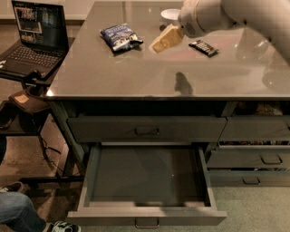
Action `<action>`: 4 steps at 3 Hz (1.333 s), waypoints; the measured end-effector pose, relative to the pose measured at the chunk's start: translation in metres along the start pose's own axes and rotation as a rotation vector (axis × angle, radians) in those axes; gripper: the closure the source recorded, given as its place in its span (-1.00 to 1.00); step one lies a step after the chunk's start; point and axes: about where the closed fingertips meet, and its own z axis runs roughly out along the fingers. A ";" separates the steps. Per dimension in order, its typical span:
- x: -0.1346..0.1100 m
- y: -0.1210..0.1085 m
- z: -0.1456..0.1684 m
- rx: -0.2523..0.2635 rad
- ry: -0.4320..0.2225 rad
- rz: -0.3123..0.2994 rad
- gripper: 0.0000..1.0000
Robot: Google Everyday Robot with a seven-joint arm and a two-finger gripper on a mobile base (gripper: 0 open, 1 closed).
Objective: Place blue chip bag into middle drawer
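Observation:
The blue chip bag (120, 37) lies flat on the grey tabletop (136, 72), left of centre toward the back. My gripper (166, 39), with tan fingers on a white arm, hangs over the table just right of the bag, apart from it and holding nothing that I can see. The middle drawer (147, 216) is pulled wide open below the table's front edge. Its long shallow tray is bare.
A black candy bar wrapper (203, 47) lies right of the gripper and a white bowl (170, 13) behind it. The top drawer (146, 129) is closed, with narrower drawers (253, 158) at right. An open laptop (34, 36) and a person's leg (18, 214) are at left.

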 end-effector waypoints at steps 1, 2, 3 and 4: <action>0.010 0.003 0.020 -0.030 -0.020 -0.024 -1.00; 0.009 0.004 0.019 -0.029 -0.019 -0.027 -1.00; 0.017 0.003 0.044 -0.087 -0.070 0.012 -1.00; 0.016 0.015 0.111 -0.215 -0.187 0.108 -1.00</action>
